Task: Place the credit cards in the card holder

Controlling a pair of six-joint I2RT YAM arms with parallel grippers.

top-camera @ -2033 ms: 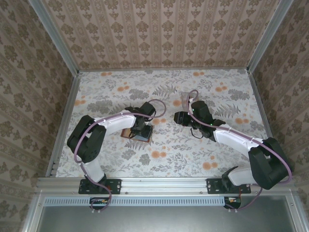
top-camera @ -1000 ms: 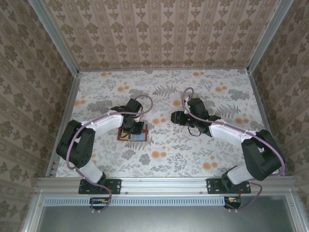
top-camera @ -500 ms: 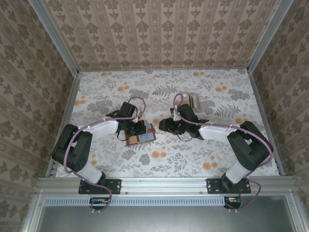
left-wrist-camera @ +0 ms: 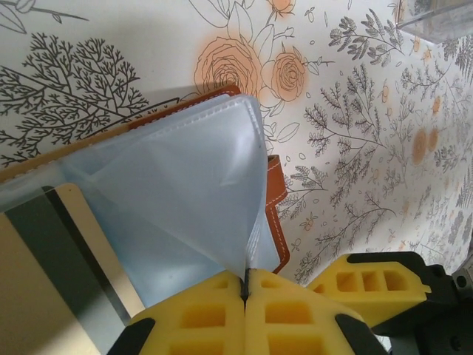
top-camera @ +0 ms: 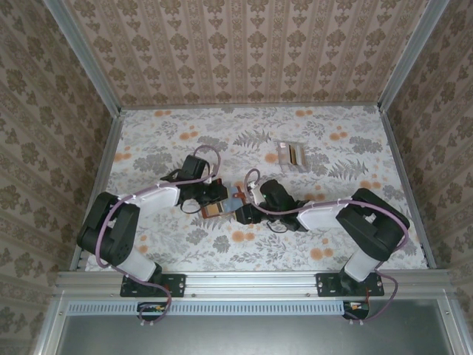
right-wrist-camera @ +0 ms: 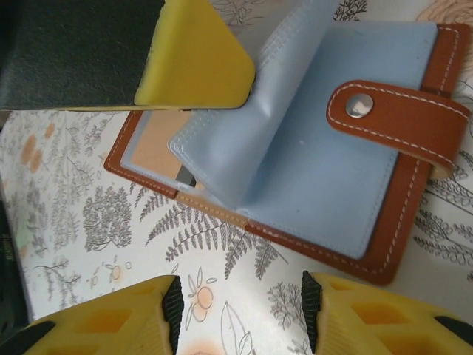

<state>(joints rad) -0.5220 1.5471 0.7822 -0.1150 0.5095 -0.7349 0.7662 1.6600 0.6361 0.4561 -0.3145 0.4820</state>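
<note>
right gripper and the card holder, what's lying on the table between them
Nothing. In the right wrist view, the stretch between the open right gripper and the near edge of the card holder is bare floral table cover.

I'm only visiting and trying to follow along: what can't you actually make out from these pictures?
- Top view: the credit cards far back on the table are too small to count.
- Left wrist view: the striped card in the card holder is cut off by the frame edge and lies partly under a plastic sleeve.
- Right wrist view: a finger of the left gripper hides the top of the sleeves.
</note>
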